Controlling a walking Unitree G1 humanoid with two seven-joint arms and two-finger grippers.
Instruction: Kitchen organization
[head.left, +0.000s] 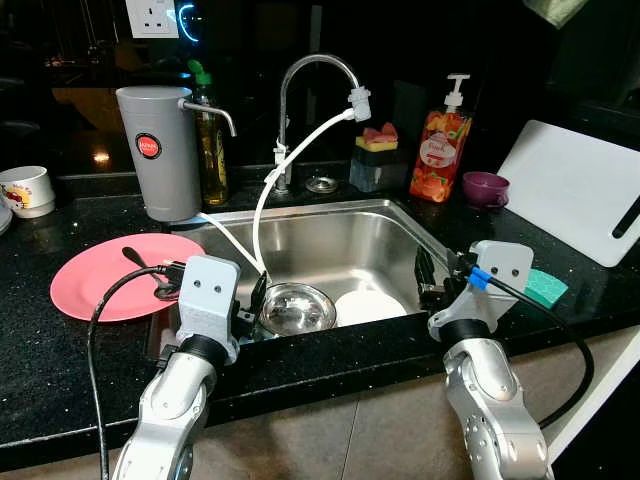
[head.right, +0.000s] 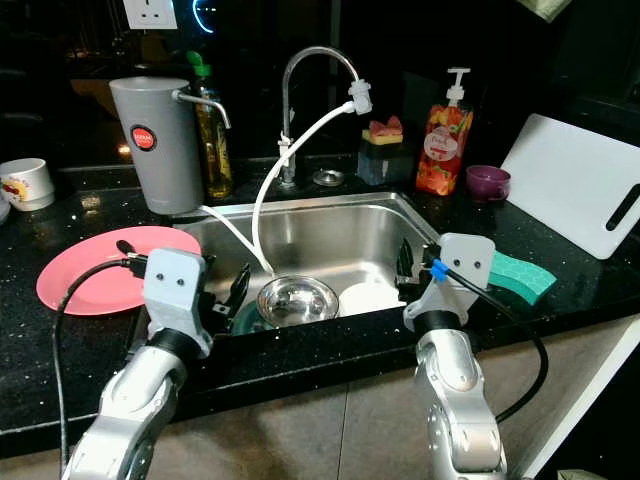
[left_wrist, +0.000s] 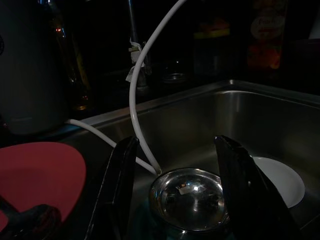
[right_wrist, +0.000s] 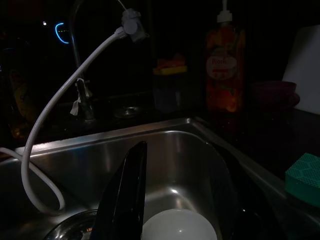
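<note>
On the left end of the black countertop (head.left: 60, 380) a white cup (head.left: 24, 189) is sitting by the edge, and a pink plate (head.left: 100, 275) is lying just beside the sink's left rim with a dark utensil (head.left: 140, 262) on it. Behind the plate a grey canister (head.left: 155, 150) is standing near the back edge. The left gripper (left_wrist: 175, 192) is hovering over the near left corner of the sink (head.left: 330, 245), its fingers spread wide and holding nothing, framing a steel bowl (head.left: 297, 307) below. A white hose (head.left: 270, 190) is running from the tap (head.left: 310, 110) down to that bowl. A white plate (head.left: 368, 305) is lying just right of the bowl. The right gripper (head.left: 427, 278) is reaching in over the sink's right rim; its fingers look parted and empty. A green sponge (head.left: 545, 287) is resting on the countertop by the right wrist, a soap bottle (head.left: 440, 150) is standing at the back, and a white cutting board (head.left: 580, 190) is leaning at the far right.
</note>
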